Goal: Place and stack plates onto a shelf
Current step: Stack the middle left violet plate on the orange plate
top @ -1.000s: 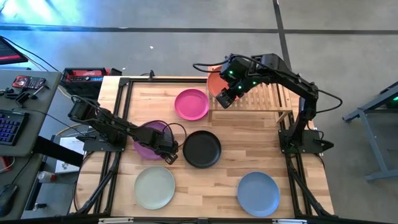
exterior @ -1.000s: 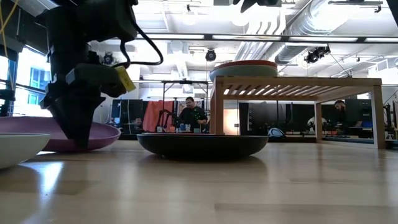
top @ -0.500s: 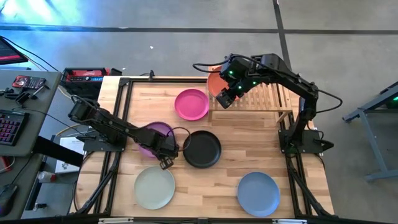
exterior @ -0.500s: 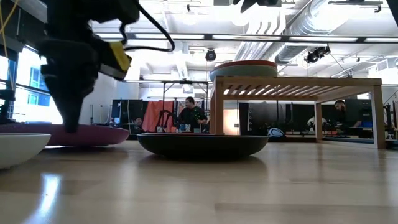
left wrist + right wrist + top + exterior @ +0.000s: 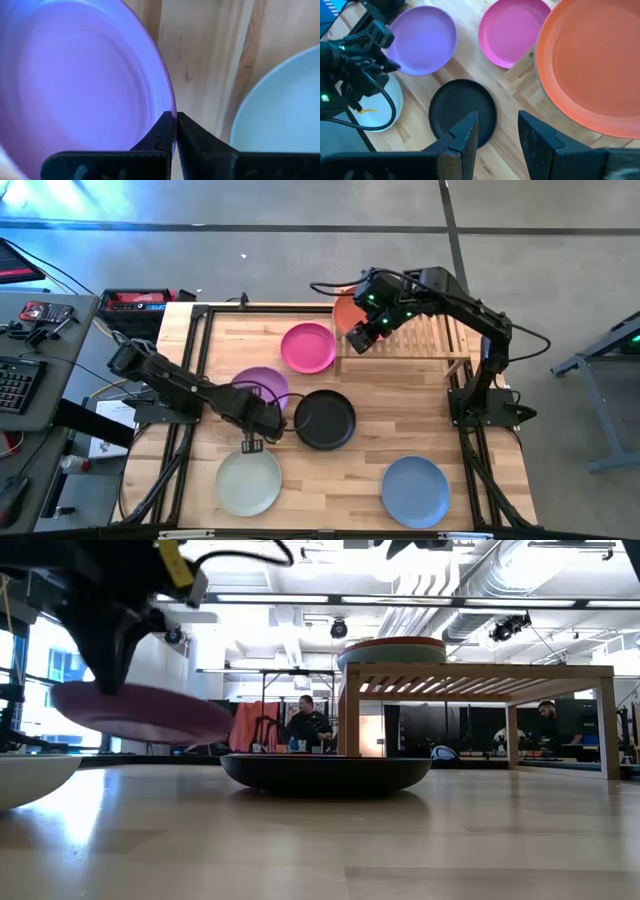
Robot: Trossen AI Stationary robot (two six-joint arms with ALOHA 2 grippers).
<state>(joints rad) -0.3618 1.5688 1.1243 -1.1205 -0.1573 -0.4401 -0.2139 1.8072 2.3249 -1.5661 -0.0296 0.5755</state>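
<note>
Left hand (image 5: 176,131) pinches the purple plate (image 5: 259,387) by its rim, left of centre in the overhead frame, tilted clear of the bench (image 5: 400,430), seemingly to carry it. Right hand (image 5: 496,131) hangs spread above the orange-red plate (image 5: 592,62) on the shelf (image 5: 432,330), upper right.

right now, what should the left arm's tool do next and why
Probably carry the purple plate toward the shelf: the left tool is shut on its rim, and the low view shows it lifted off the table, tilted.
</note>
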